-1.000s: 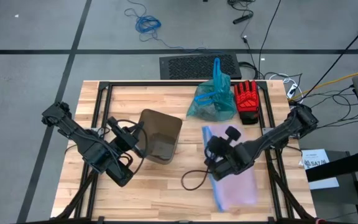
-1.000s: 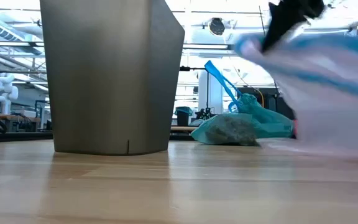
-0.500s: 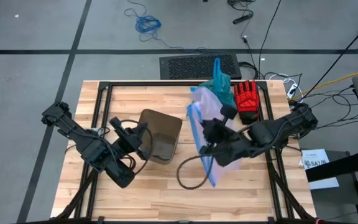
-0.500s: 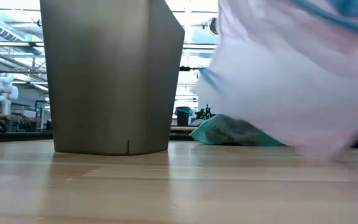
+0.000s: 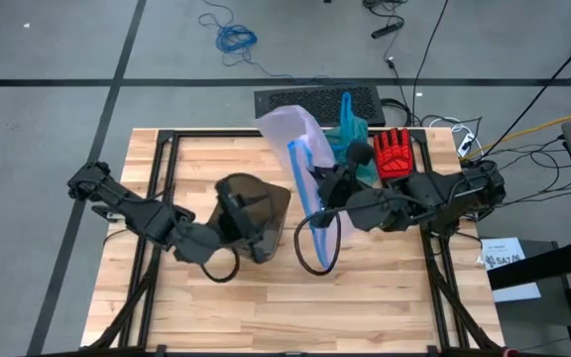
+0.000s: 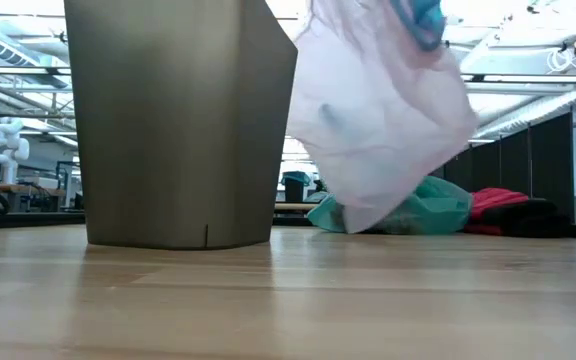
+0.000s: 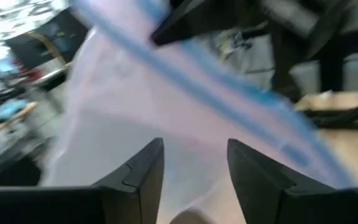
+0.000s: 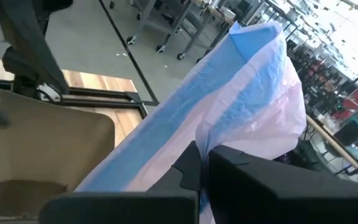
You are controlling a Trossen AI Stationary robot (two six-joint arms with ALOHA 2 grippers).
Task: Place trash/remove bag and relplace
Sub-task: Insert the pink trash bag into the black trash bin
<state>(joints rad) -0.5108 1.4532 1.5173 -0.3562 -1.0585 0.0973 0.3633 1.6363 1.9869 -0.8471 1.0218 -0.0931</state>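
- Right gripper (image 5: 327,190): closed on the blue edge of the pale pink bag (image 5: 300,134), which it holds in the air between the bin (image 5: 253,213) and the teal-green bag (image 5: 349,139). The right wrist view shows the dark fingers pinched together on the blue strip (image 8: 185,130), with the film fanning away beyond them.
- Purpose of the hold, as a judgement: the pink bag appears to be the replacement liner, lifted clear of the table so that its mouth can be brought over the bin.
- Teal-green bag: lies bunched on the far side of the table, its handle loop upright, just beside the red glove (image 5: 395,154). It is already out of the bin, which suggests that the removal step is done.
- Bin: stands upright on the wooden table (image 5: 196,317), mouth up.
- Left gripper (image 7: 191,171): fingers parted and holding nothing, at the bin's rim on its right side, facing the hanging pink film.
- Arm pose: the right arm reaches in high from the table's right edge; the left arm extends from the left edge, forearm well above the table top.
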